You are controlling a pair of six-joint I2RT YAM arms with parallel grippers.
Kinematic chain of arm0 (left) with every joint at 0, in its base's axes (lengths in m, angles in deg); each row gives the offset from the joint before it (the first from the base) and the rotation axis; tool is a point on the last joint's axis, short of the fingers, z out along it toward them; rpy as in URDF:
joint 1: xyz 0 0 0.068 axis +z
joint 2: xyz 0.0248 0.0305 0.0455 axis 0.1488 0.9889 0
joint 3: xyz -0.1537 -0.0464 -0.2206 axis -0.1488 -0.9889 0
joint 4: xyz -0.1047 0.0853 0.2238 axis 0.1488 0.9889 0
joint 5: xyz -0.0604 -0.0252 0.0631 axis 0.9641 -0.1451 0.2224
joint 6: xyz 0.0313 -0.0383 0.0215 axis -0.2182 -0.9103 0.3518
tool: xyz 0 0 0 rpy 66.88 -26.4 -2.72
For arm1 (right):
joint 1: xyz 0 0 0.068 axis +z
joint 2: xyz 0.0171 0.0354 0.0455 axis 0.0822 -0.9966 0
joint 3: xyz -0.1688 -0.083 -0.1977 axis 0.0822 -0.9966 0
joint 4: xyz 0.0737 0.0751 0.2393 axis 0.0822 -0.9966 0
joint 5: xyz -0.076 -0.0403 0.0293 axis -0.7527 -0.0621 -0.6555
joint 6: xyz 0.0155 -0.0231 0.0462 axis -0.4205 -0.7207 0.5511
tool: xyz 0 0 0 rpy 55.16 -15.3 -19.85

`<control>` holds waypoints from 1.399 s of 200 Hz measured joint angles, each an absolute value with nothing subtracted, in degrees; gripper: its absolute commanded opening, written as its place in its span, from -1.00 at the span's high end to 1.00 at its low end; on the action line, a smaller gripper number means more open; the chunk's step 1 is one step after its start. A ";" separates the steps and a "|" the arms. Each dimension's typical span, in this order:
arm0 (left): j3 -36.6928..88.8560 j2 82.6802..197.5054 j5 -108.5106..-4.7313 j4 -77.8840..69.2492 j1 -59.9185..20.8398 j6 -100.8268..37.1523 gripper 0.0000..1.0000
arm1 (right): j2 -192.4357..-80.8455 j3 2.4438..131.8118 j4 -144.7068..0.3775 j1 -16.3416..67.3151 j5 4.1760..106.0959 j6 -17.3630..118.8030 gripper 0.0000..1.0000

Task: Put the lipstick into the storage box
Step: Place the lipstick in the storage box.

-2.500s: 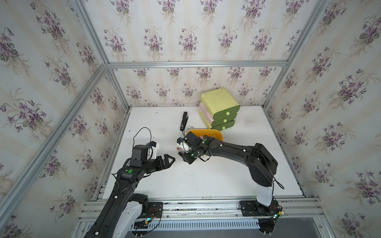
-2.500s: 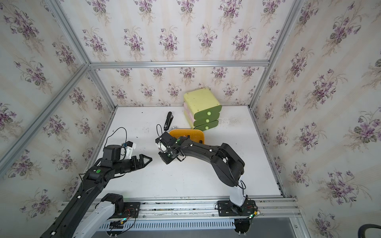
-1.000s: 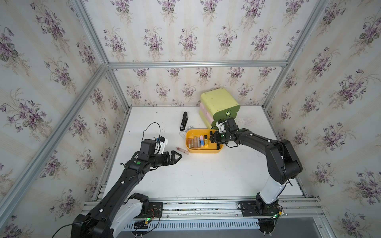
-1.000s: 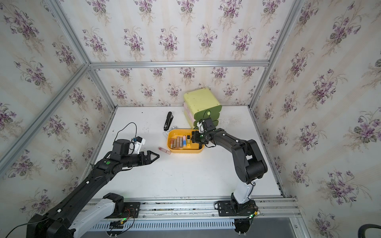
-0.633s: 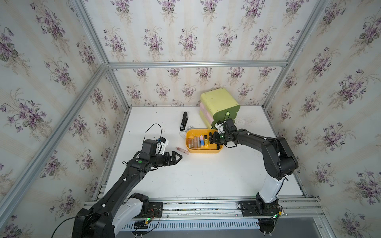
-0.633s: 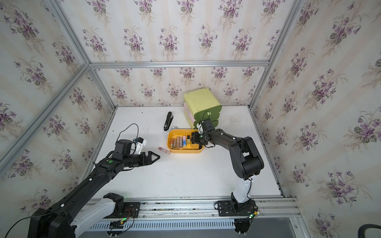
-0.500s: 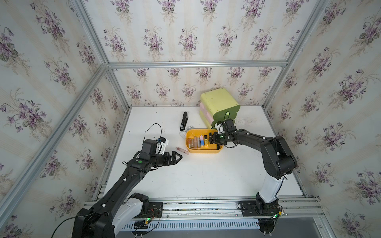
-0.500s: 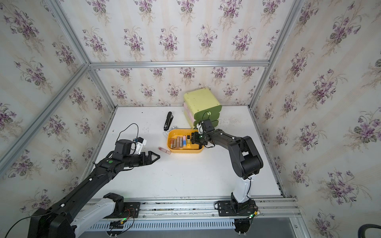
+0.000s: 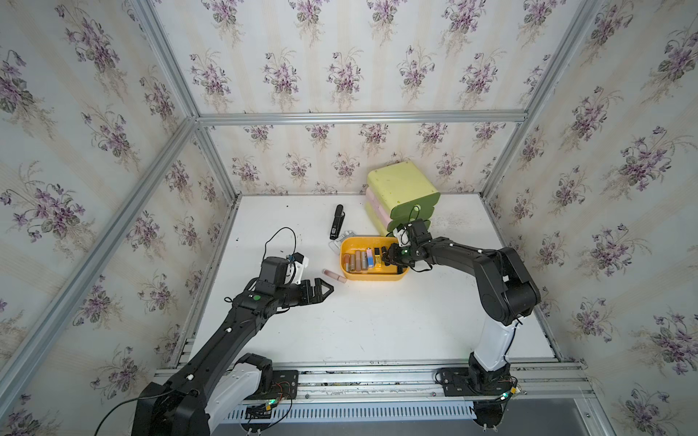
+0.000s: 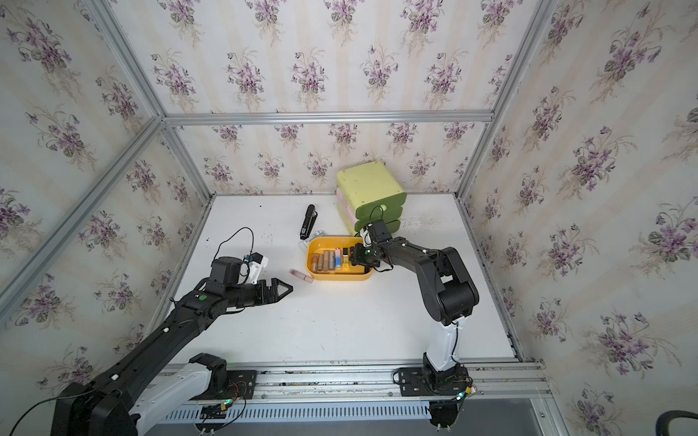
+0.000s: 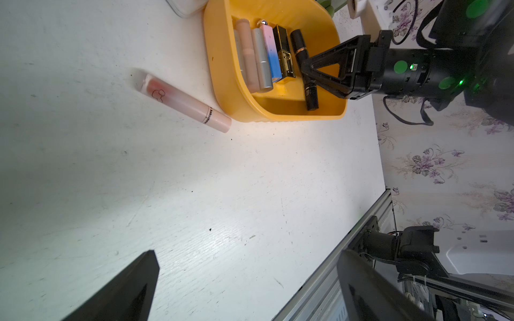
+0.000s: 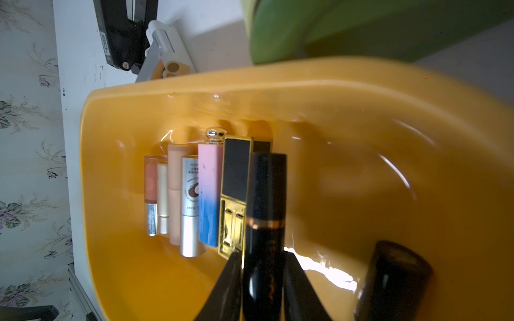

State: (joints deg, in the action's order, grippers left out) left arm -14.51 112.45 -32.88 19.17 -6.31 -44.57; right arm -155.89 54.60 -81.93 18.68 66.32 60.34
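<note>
The storage box [image 9: 372, 278] [image 10: 340, 277] [image 11: 222, 83] [image 12: 194, 89] is a shallow orange-yellow tray in mid-table. It holds a row of several lipsticks. My right gripper [image 9: 389, 258] [image 10: 355, 256] [image 11: 308, 75] [image 12: 262, 257] reaches into it, jaws closed against a black lipstick [image 11: 300, 47] [image 12: 264, 194] beside the row. A pink lipstick [image 9: 334, 276] [image 10: 301, 276] [image 11: 186, 102] lies on the table just left of the box. My left gripper [image 9: 328, 288] [image 10: 287, 288] [image 11: 247, 255] hovers open and empty a little short of it.
A pale yellow-green drawer unit [image 9: 400, 188] stands behind the box, close to my right wrist. A black stapler [image 9: 335, 222] and a small white item [image 9: 336, 243] lie at the box's far left corner. Another dark tube [image 12: 395, 278] sits near my right fingers.
My right gripper carried the black lipstick from left of the box into it and has since held almost still. The left arm reached forward towards the pink lipstick, then stopped.
</note>
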 measured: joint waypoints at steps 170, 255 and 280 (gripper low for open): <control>-14.58 109.98 -34.04 21.64 -6.36 -44.44 -1.00 | -147.46 54.73 -82.77 21.74 64.79 59.47 0.17; -13.79 105.11 -39.75 28.09 -6.29 -48.11 -1.00 | -149.82 69.73 -94.57 36.47 60.41 50.77 0.11; -13.31 102.60 -41.85 30.21 -6.18 -49.73 -1.00 | -154.01 74.99 -98.07 40.26 60.33 47.68 0.10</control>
State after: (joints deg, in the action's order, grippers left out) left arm -13.31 102.60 -41.85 30.21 -6.18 -49.73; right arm -154.01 74.99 -98.07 40.26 60.33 47.68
